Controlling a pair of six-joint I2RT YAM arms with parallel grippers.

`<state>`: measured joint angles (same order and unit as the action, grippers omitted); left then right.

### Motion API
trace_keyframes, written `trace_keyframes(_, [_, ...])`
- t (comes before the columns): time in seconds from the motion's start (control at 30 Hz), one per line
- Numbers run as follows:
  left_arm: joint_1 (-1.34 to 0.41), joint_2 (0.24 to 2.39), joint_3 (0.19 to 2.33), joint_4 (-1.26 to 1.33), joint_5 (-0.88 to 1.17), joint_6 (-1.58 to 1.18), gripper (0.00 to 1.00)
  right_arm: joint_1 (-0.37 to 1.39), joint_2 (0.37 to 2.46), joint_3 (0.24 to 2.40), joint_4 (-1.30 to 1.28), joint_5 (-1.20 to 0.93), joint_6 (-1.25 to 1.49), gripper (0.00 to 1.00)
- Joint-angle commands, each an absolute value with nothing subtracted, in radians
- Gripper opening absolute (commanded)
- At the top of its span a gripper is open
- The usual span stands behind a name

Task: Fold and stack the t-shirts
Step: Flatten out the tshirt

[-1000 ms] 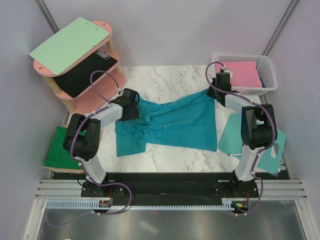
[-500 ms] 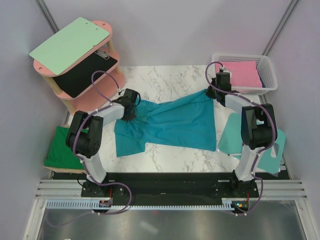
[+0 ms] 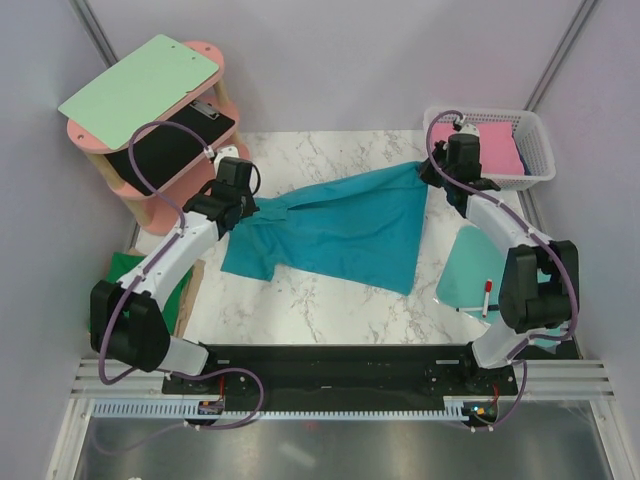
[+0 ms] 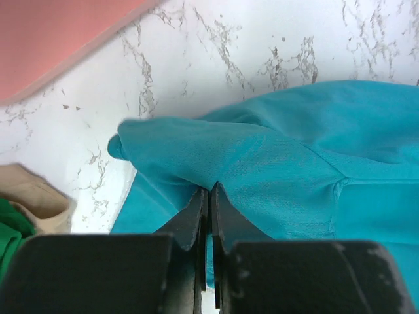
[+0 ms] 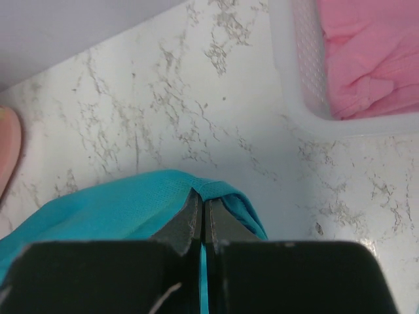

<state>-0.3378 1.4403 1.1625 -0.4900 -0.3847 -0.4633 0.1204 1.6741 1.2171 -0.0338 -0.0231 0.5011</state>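
1. Near edge: L arm [image 3: 175,255] and R arm [image 3: 510,235] are reaching from their bases toward the far half of the table [image 3: 330,305].
2. Near L: dark green t-shirt [image 3: 118,290] is lying bunched by the table's L edge, on smth tan. The L arm is covering part of it.
3. Near R: teal board [image 3: 462,275] is lying flat w/ a red-and-white pen-like obj [image 3: 485,298] resting on it.
4. Ctr: teal-blue t-shirt [image 3: 345,225] is lying rumpled across mid-table, one sleeve pointing near-L. L jaws are pinching together on a bunch of cloth at its L end. R jaws are clamping together on its far-R corner, just beside the basket. The far edge is running fairly taut between the two grips.
5. Far: pink shelf unit [image 3: 208,48] is carrying a mint clipboard [image 3: 140,90]. White basket [image 3: 537,140] is holding pink cloth [image 3: 490,148].

Status (est.): early. The teal-blue shirt is being spread, w/ a fold showing along its far edge, and the green one is sitting apart, so nothing is stacking yet. Folding both and stacking are remaining.

Unclear: whether the green shirt is folded; which seam or hem each pair of jaws is gripping; the board's near part, since the R arm is blocking it.
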Motion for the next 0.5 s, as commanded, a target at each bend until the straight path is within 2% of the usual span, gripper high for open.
trace_keyframes(0.0, [-0.334, 1.405, 1.209, -0.554, -0.407, -0.439, 0.08, 0.118, 1.605, 1.21, -0.075, -0.026, 0.483, 0.0])
trace_keyframes(0.13, [-0.336, 1.39, 1.18, -0.56, -0.362, -0.456, 0.14, 0.118, 1.568, 1.16, -0.077, -0.04, 0.482, 0.0])
trace_keyframes(0.17, [-0.337, 1.382, 1.169, -0.557, -0.357, -0.462, 0.44, 0.118, 1.556, 1.151, -0.077, -0.038, 0.479, 0.0])
trace_keyframes(0.2, [-0.337, 1.382, 1.14, -0.552, -0.35, -0.475, 0.55, 0.118, 1.548, 1.141, -0.075, -0.032, 0.476, 0.0])
trace_keyframes(0.27, [-0.337, 1.385, 1.111, -0.537, -0.345, -0.483, 0.7, 0.118, 1.539, 1.12, -0.077, -0.026, 0.468, 0.0])
trace_keyframes(0.37, [-0.336, 1.416, 1.06, -0.506, -0.347, -0.497, 0.76, 0.118, 1.545, 1.111, -0.078, -0.025, 0.468, 0.0])
trace_keyframes(0.47, [-0.336, 1.437, 1.02, -0.494, -0.379, -0.526, 0.76, 0.12, 1.546, 1.112, -0.077, -0.035, 0.469, 0.0])
